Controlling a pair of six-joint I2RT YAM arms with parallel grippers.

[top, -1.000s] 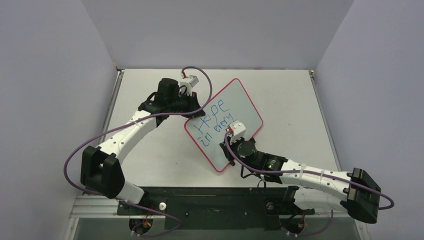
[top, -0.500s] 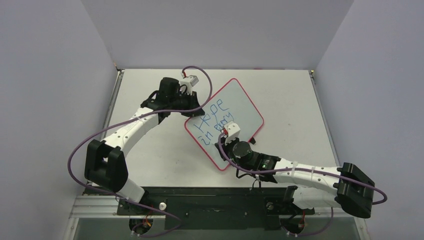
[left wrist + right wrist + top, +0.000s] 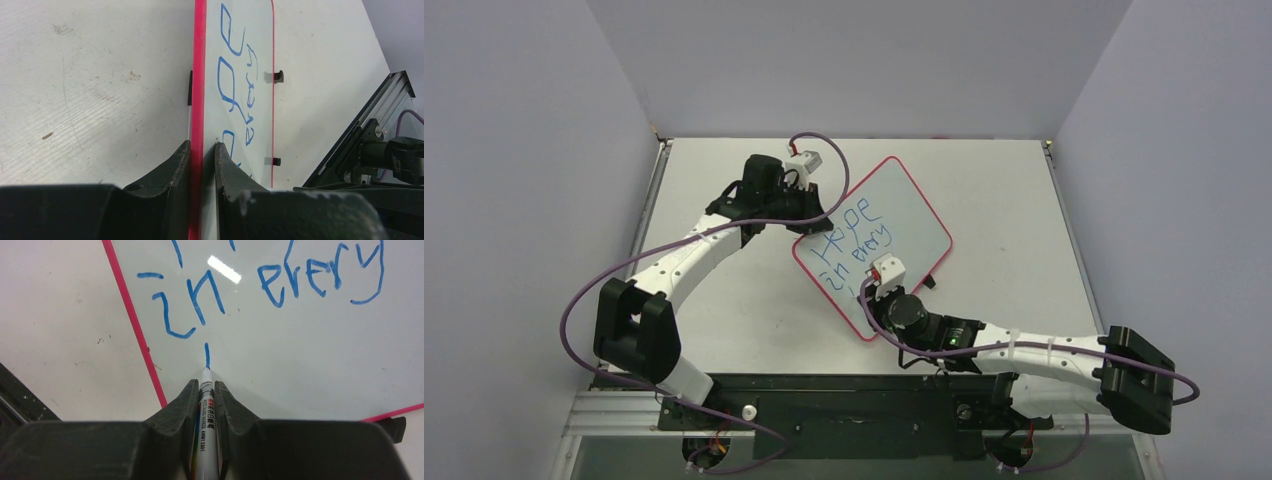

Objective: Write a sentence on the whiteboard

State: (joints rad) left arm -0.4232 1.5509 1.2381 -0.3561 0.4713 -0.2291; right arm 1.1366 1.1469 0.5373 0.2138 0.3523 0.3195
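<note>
The right gripper is clamped on a marker, one finger pressed to each side of the barrel. The marker's tip pokes out just ahead of the fingertips and touches the whiteboard at the near end of a short blue stroke. Farther ahead runs the sentence: "in every" reads across the board, and in the top view "Hope" stands on the line beyond it. To this gripper's left the board's red-pink rim crosses on a slant, and past it lies the pale counter.

The left gripper is closed on the whiteboard's opposite edge, a finger on each face and the rim pinched between them. Two small black clips sit on the edge farthest from it. The board lies between the two grippers.
</note>
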